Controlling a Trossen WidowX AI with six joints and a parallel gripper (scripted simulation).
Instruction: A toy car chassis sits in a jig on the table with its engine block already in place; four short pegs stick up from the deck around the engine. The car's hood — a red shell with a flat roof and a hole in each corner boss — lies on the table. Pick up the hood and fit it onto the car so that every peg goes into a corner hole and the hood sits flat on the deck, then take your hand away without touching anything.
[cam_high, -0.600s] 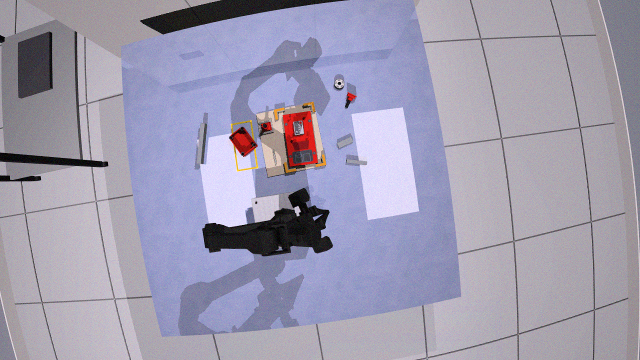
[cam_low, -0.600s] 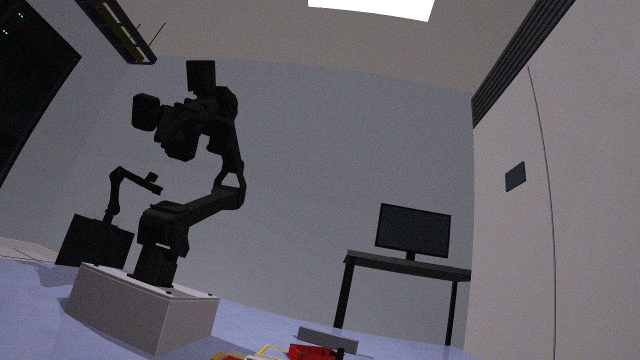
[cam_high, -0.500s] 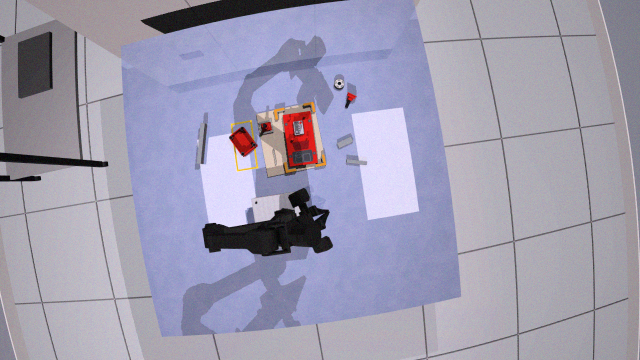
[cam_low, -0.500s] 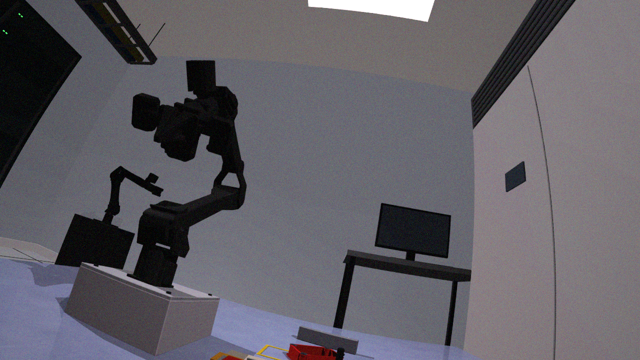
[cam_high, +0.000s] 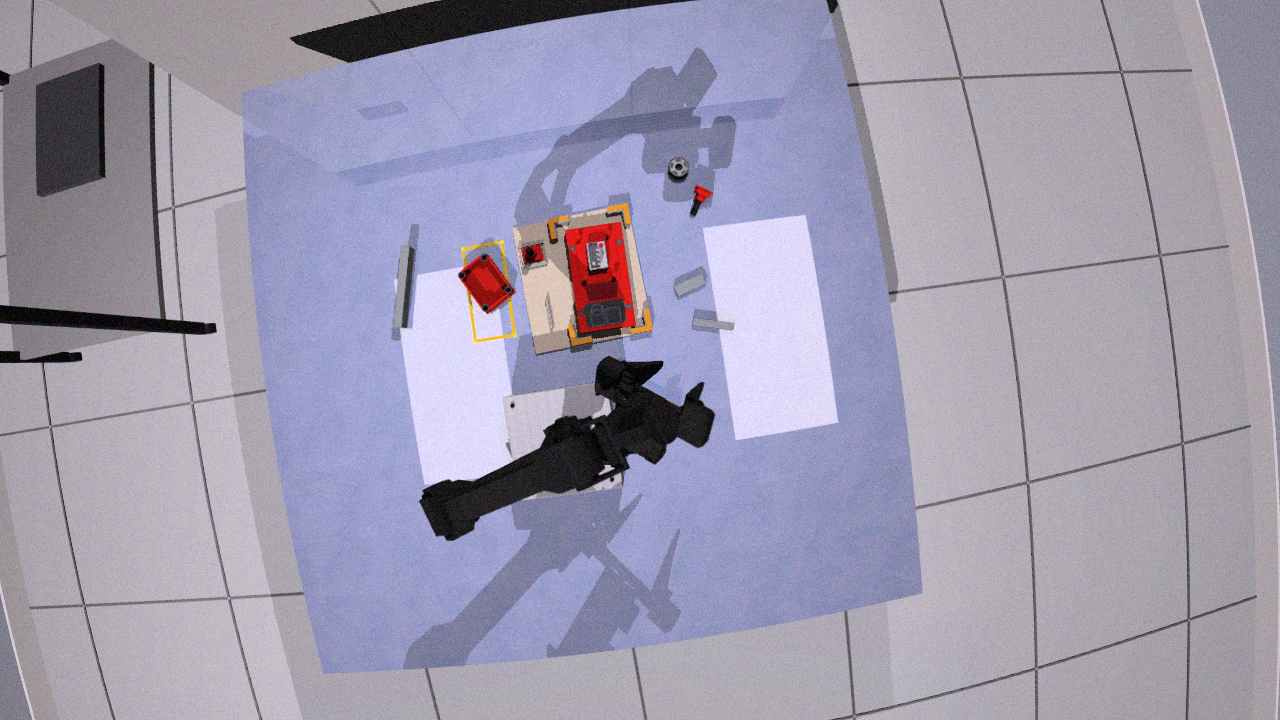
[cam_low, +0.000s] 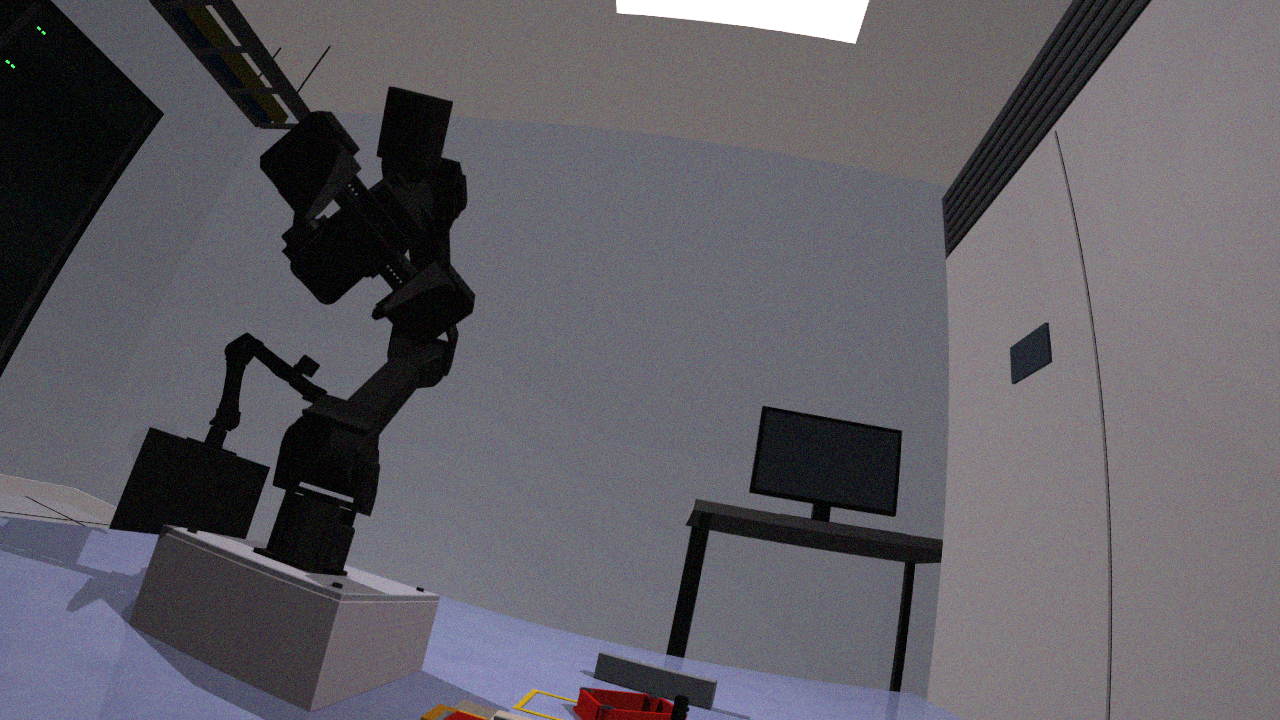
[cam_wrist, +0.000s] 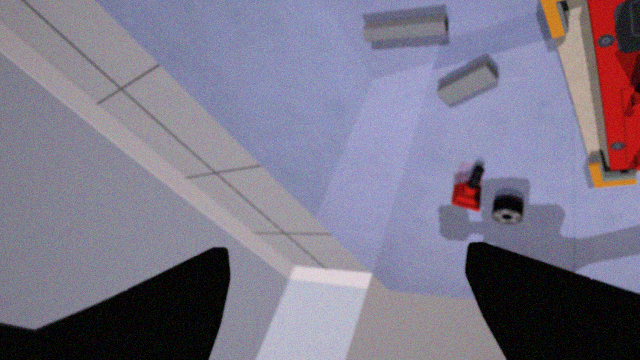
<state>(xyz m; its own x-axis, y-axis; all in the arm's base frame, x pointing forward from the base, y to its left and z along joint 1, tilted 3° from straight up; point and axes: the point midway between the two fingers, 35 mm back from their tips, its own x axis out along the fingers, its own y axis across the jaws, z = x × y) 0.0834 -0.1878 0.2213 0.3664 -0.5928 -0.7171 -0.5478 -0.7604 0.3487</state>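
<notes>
The red hood (cam_high: 486, 282) (cam_low: 626, 705) lies askew on the table left of the jig, across a yellow outline (cam_high: 494, 339); its open side appears to face up. The red car chassis (cam_high: 617, 237) (cam_wrist: 602, 90) sits in the jig board (cam_high: 528, 286), with the grey engine block (cam_high: 597, 256) on its deck. The pegs are too small to make out clearly. My gripper (cam_high: 682, 374) (cam_wrist: 348, 260) is open and empty, raised high over the near side of the table, well away from hood and chassis. The hood is outside the wrist view.
A small red part with a black knob (cam_high: 532, 254) stands on the jig board. A grey bar (cam_high: 404, 286) lies left of the hood. Right of the jig are two grey blocks (cam_high: 690, 282) (cam_high: 713, 320), a wheel (cam_high: 678, 167) (cam_wrist: 508, 209) and a red-and-black piece (cam_high: 701, 193) (cam_wrist: 466, 196).
</notes>
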